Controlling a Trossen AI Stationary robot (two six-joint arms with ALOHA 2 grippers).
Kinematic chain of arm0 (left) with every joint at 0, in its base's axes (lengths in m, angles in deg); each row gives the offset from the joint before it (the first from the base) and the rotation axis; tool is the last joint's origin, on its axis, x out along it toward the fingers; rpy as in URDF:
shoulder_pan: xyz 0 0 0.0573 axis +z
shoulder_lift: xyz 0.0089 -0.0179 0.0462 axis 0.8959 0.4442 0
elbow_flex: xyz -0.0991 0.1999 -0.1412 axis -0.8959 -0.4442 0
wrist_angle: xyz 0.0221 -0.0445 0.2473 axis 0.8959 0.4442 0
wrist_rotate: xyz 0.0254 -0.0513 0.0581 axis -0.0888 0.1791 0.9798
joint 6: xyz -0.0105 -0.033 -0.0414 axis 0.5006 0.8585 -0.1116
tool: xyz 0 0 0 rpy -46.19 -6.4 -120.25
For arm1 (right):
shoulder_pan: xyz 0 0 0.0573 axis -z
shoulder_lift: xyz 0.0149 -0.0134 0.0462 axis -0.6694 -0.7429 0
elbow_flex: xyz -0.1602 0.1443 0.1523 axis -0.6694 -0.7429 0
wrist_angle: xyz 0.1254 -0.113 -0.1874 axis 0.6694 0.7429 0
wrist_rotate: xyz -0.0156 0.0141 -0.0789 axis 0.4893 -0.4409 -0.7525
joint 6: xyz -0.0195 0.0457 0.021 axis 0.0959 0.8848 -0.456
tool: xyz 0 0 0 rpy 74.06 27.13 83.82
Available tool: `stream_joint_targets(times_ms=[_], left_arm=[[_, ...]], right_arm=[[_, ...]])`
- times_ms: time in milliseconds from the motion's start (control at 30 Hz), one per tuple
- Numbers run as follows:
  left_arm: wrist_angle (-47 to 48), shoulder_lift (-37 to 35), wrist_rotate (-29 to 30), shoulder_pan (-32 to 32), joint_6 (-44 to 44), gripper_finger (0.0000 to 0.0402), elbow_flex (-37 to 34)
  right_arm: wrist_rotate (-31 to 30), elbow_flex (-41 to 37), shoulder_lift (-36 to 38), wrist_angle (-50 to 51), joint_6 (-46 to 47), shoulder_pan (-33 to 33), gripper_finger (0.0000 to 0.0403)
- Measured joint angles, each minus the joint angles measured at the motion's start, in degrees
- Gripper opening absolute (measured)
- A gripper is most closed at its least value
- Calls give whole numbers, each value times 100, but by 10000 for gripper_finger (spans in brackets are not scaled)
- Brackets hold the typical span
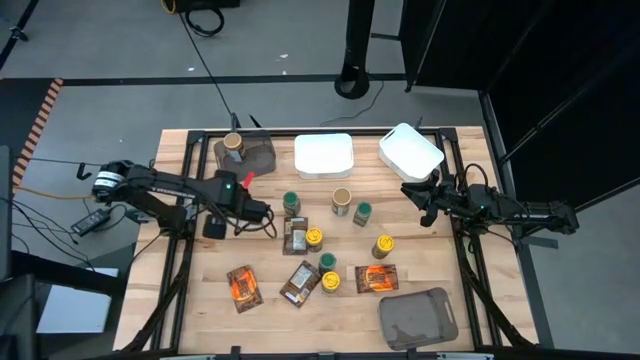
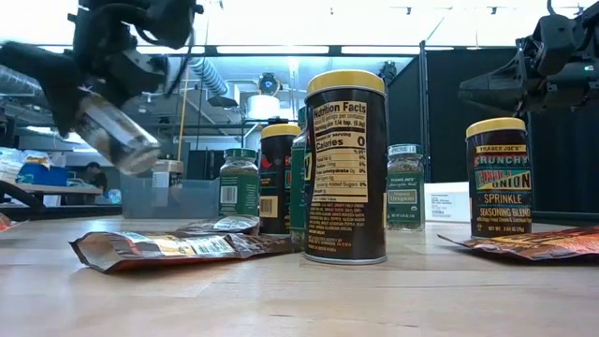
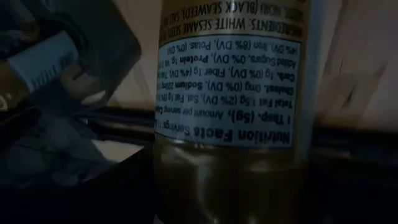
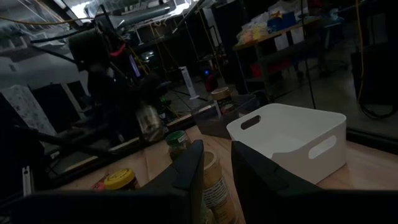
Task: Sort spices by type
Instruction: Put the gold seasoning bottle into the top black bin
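My left gripper (image 1: 266,217) hovers left of the table's middle, shut on a clear glass jar (image 2: 117,136) that fills the left wrist view. My right gripper (image 1: 421,204) hangs open above the table's right side, near a white tray (image 1: 410,150), touching nothing. Between them stand several small jars: green-lidded (image 1: 291,204), tan-lidded (image 1: 342,200), yellow-lidded (image 1: 382,246). Flat packets lie toward the near edge: orange (image 1: 243,288), brown (image 1: 300,283), orange (image 1: 376,278). A tan-lidded jar (image 1: 233,142) stands in a brown-grey bin (image 1: 255,155). My left gripper holds the clear jar by its upper part (image 2: 94,110), from above. The jar is lifted clear of the table and tilted, its lower end (image 2: 140,159) hanging below the fingers. The labelled wall (image 3: 230,93) faces the wrist camera; the fingers themselves are hidden there.
Two white trays (image 1: 323,155) sit along the far edge. A second grey bin (image 1: 418,318) lies at the near right corner. A black frame rail (image 1: 470,280) runs along the table's sides. Bare wood shows at the near left (image 1: 190,300).
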Motion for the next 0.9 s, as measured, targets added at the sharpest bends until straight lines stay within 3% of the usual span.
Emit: stream_joint_targets(times_ms=[133,400,633,767,900], left_arm=[[-133,171,-82,-120,146,269,-34],[-109,1700,-40,-515,-337,268,-133],[-100,2917,511,-856,-483,271,-125],[6,3137,550,-1019,-484,272,-106],[-196,3027,955,-1094,-520,270,23]], right_arm=[[-1,0,2,0,0,-1,92],[26,0,2,-6,0,-1,92],[39,0,-1,0,0,0,92],[41,0,-1,0,-1,1,92],[41,0,-1,0,0,0,92]])
